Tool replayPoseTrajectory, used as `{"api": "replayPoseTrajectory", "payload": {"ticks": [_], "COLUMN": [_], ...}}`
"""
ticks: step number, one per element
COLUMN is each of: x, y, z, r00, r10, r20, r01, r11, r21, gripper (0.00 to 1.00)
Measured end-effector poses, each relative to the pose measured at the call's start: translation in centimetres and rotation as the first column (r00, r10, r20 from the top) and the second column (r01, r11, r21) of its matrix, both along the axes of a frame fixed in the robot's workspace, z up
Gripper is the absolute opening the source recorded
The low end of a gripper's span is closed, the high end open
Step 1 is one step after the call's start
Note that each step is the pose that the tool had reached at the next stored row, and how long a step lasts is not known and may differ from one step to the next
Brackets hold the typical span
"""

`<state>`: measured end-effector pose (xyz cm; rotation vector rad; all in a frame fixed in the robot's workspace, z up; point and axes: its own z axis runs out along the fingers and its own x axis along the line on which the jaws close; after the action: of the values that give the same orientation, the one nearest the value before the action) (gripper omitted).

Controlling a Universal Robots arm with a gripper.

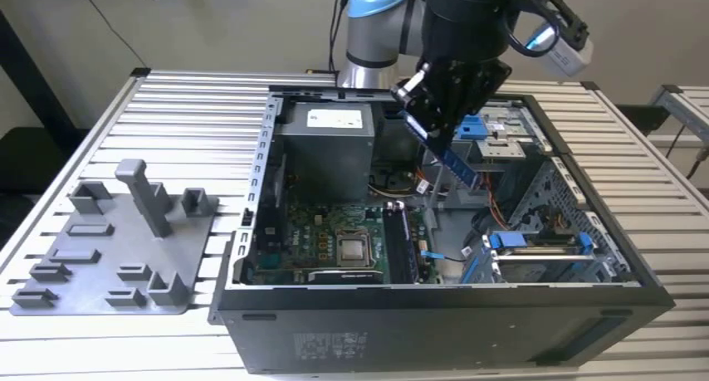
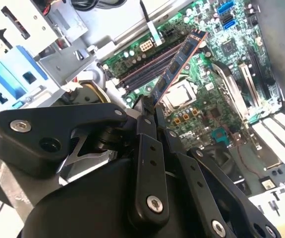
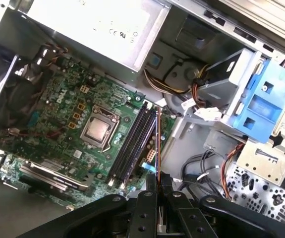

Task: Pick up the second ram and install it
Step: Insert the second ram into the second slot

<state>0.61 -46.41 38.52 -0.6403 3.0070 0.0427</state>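
Note:
My gripper (image 1: 439, 134) hangs over the open computer case (image 1: 443, 302), shut on the second ram (image 1: 462, 166). The ram is a long dark stick that slants down from the fingers, clear of the board. In the second wrist view the ram (image 2: 180, 63) juts out from the gripper (image 2: 150, 103) over the motherboard, next to the memory slots (image 2: 141, 65). It appears edge-on in the first wrist view, where the ram (image 3: 158, 141) runs alongside the black memory slots (image 3: 131, 145) from the gripper (image 3: 158, 179).
A grey fixture tray (image 1: 111, 261) with posts and blocks lies on the slatted table at the exterior view's left. Inside the case are the power supply (image 1: 327, 140), the processor socket (image 1: 354, 250), loose cables (image 3: 201, 171) and blue drive brackets (image 1: 537, 241).

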Motion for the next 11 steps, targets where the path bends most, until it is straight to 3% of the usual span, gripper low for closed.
{"api": "replayPoseTrajectory", "payload": {"ticks": [5,11], "x": [0.00,0.00], "y": [0.00,0.00], "z": [-0.06,-0.14], "r00": [0.9983,0.9908], "r10": [-0.058,-0.135], "r20": [0.0000,0.0000], "r01": [0.058,0.135], "r11": [0.9983,0.9908], "r21": [0.0000,0.0001], "gripper": [0.14,0.14]}}
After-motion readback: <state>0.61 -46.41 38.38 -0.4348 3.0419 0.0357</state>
